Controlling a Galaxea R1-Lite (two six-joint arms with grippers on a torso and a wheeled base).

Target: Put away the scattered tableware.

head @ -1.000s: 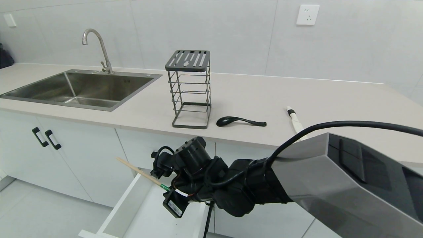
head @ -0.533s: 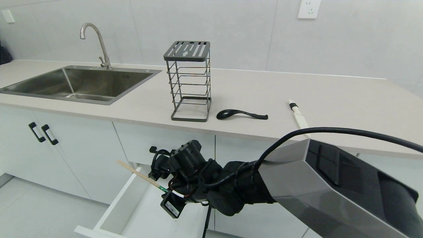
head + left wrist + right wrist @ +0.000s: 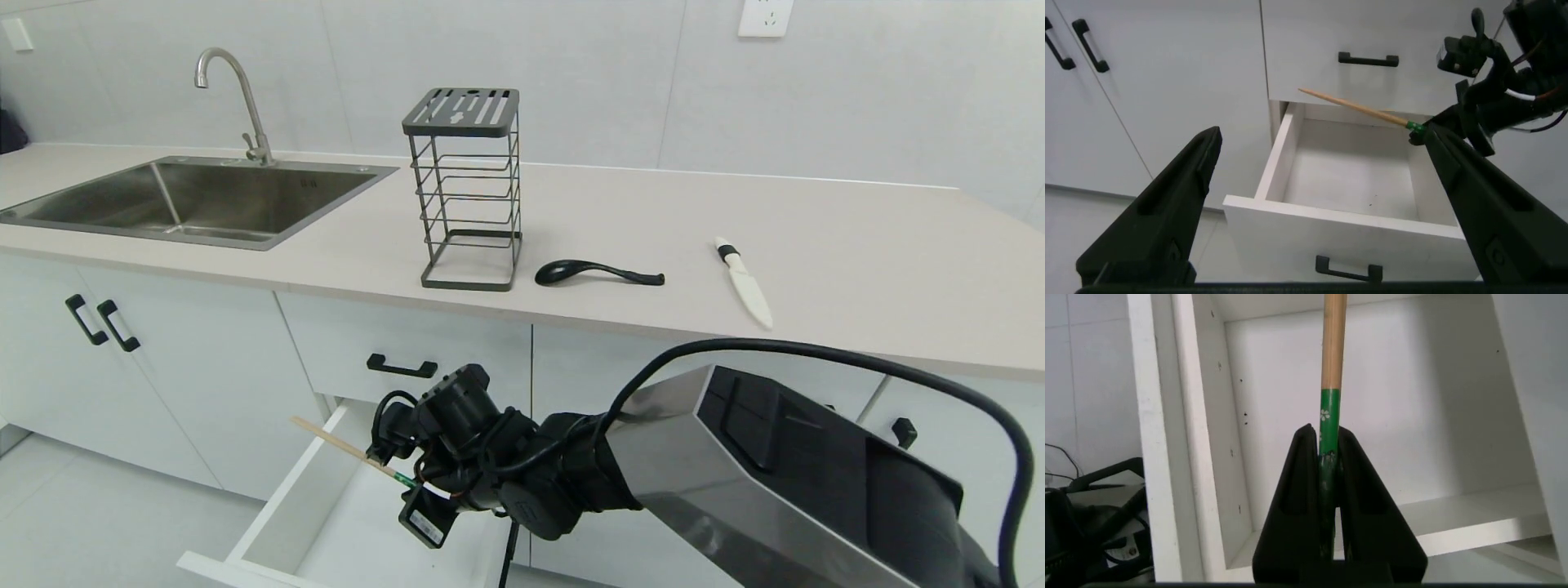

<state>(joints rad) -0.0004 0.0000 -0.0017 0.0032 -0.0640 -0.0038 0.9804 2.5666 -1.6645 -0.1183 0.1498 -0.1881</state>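
Right gripper (image 3: 1327,441) clamps green-banded wooden chopstick (image 3: 1332,343) over open white drawer (image 3: 1347,233) beneath, ready for drop-in; left gripper (image 3: 1323,139) wide.

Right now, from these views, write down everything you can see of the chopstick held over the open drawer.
The chopstick is a slim, straight stick. Most of its length is pale and wood-coloured, with a green painted band bearing small white marks near the held end. The right hand is shut on that green end, and nothing else touches it. It juts out over the open white drawer, clear of its floor and walls.
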